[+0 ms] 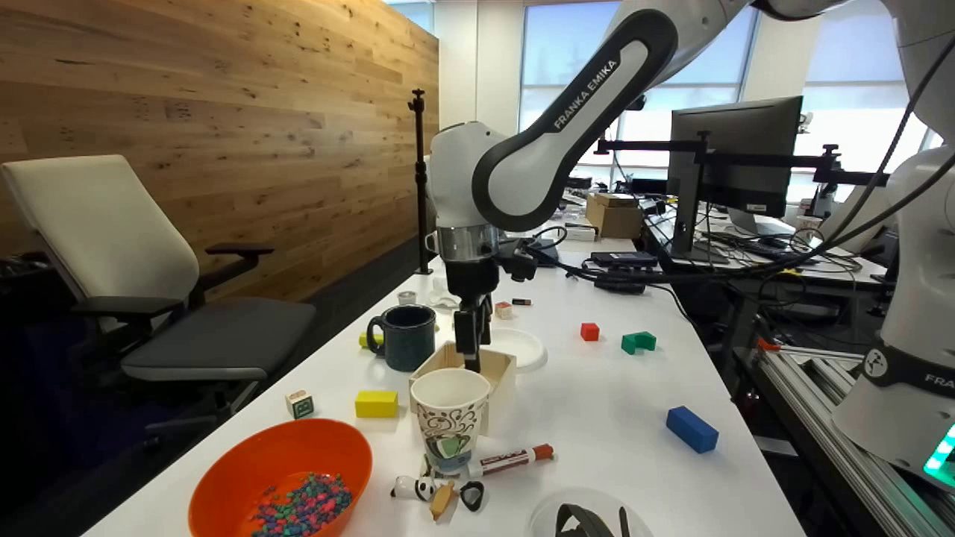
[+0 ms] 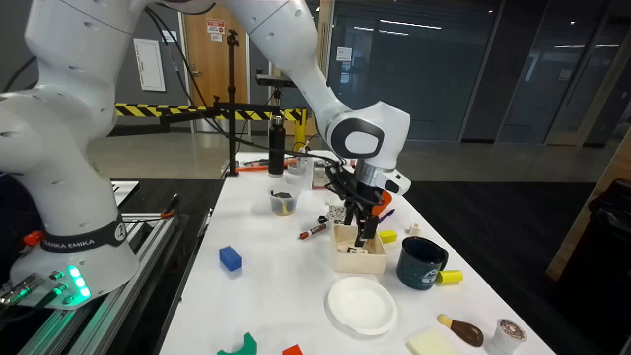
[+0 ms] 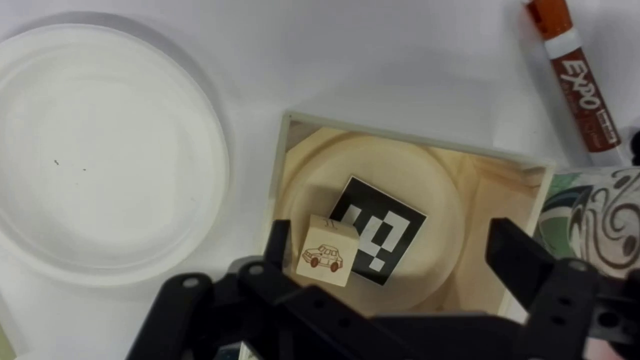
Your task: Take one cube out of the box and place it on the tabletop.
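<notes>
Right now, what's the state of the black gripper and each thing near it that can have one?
Black gripper: open.
Pale wooden box: open-topped.
Wooden car-picture cube: inside box, ungripped.
Patterned white paper cup: upright, lidless.
Dark green speckled mug: upright, lidless.
Round white plate: lying flat.
Red Expo marker: capped, lying down.
Orange bowl: upright, holding coloured bits.

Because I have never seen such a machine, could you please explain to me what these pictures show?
The machine is one white robot arm ending in a black tool that grips things. Two pictures come from cameras outside the robot; the third comes from its wrist, looking down into a pale box. This box stands on the white tabletop, near a white plate, a dark mug and a paper cup; an orange bowl is there too. Inside the box is a pale cube. The jaws stand apart, so the tool seems to hold nothing.
</notes>
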### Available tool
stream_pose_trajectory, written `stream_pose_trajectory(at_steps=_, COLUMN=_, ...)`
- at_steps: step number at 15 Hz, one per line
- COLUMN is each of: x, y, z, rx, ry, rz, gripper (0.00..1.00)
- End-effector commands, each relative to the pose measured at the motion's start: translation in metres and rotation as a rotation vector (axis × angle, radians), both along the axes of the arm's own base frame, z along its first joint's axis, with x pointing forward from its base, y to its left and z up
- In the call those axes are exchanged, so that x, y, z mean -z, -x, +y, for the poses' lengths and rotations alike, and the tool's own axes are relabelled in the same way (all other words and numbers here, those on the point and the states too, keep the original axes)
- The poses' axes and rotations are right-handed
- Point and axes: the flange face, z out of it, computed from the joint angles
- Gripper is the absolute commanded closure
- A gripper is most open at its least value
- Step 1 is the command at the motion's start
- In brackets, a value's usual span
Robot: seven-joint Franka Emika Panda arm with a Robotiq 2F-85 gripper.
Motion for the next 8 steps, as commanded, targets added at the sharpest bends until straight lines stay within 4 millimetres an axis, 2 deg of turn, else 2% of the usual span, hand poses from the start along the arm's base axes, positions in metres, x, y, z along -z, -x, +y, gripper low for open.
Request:
stream_pose_trajectory(at_steps=1, x=0.0043, y=-0.0088, z=-0.0021, rx=-0.039, ry=-0.017, rz=0.031, gripper=0.00)
stream_pose_trajectory(at_steps=8, x=0.0035, y=0.0005, z=-0.0059, rx=-0.229, ry=0.039, rz=0.133, gripper=0.00)
